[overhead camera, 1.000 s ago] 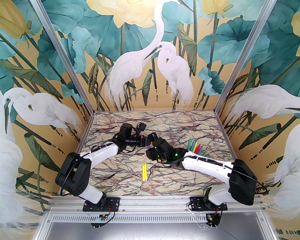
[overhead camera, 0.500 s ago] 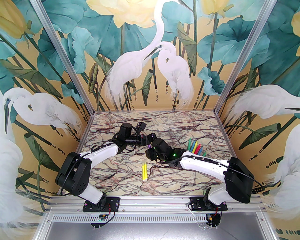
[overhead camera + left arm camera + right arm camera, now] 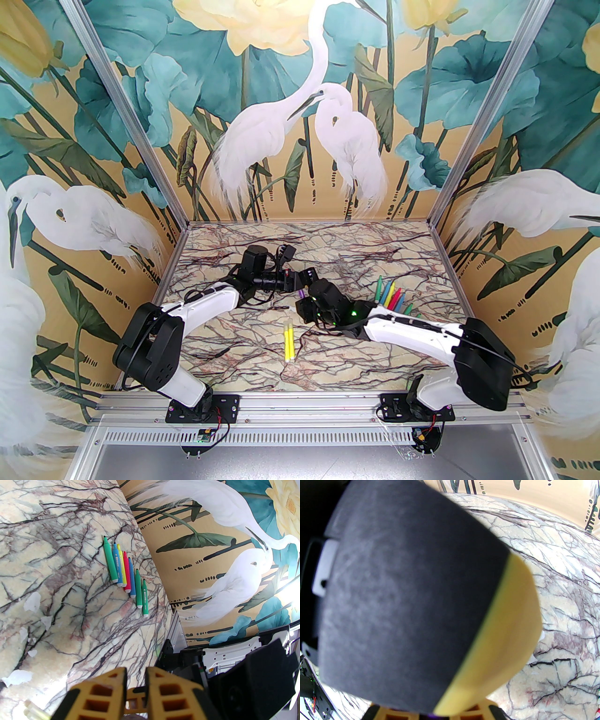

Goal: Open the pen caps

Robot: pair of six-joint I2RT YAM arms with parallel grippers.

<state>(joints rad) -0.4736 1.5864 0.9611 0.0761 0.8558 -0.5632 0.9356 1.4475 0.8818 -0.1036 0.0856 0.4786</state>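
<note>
Both the left gripper and the right gripper were clamped on a purple pen just beyond two yellow pens. Seven uncapped pens lay right of that pair.

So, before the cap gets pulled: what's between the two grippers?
A purple pen, in the short gap between the left gripper and right gripper; the top view shows it.
</note>
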